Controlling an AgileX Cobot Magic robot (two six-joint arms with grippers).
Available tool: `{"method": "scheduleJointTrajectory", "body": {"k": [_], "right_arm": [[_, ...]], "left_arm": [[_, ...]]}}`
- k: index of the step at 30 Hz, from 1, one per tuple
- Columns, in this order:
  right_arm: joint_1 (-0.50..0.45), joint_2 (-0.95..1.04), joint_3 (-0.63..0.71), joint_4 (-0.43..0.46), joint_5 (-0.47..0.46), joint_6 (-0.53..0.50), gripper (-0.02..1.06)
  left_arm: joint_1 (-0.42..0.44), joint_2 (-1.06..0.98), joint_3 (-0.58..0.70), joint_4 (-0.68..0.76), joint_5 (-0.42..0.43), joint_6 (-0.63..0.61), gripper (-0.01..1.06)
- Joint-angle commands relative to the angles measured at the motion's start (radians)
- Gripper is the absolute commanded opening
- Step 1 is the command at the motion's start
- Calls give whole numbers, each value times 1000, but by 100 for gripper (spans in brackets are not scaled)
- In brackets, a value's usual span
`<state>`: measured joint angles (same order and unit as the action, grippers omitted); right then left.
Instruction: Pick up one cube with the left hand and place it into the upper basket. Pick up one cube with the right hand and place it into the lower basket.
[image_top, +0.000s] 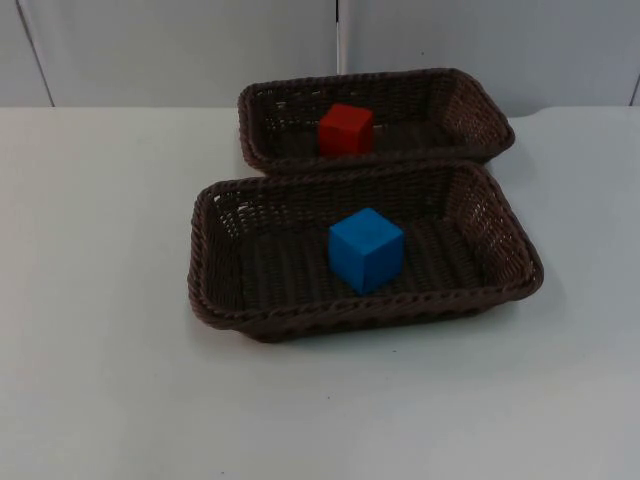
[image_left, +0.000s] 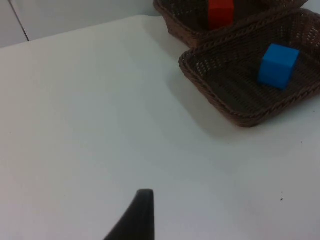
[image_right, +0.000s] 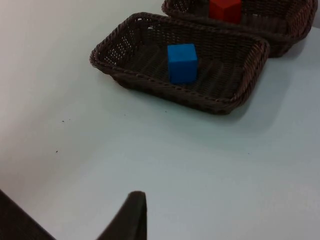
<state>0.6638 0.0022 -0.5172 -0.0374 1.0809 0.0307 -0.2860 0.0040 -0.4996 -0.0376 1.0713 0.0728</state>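
Left gripper (image_left: 142, 210) and right gripper (image_right: 132, 212) hang over bare table (image_top: 100, 380), well apart from both baskets; the right one is open, but whether the left is open or closed cannot be told. Red cube (image_top: 346, 129) lies in the upper basket (image_top: 470, 100) by the table's far edge, and the blue cube (image_top: 366, 250) in the lower basket (image_top: 205, 270), touching it in front
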Motion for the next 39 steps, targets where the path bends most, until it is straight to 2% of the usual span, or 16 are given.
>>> {"method": "scheduleJointTrajectory", "body": {"k": [1, 39], "right_arm": [[-2, -2, 3, 1, -1, -6, 105], [-2, -2, 3, 23, -3, -1, 105]], "left_arm": [[-3, -4, 5, 3, 3, -3, 105], [-3, -4, 5, 1, 3, -3, 105]]}}
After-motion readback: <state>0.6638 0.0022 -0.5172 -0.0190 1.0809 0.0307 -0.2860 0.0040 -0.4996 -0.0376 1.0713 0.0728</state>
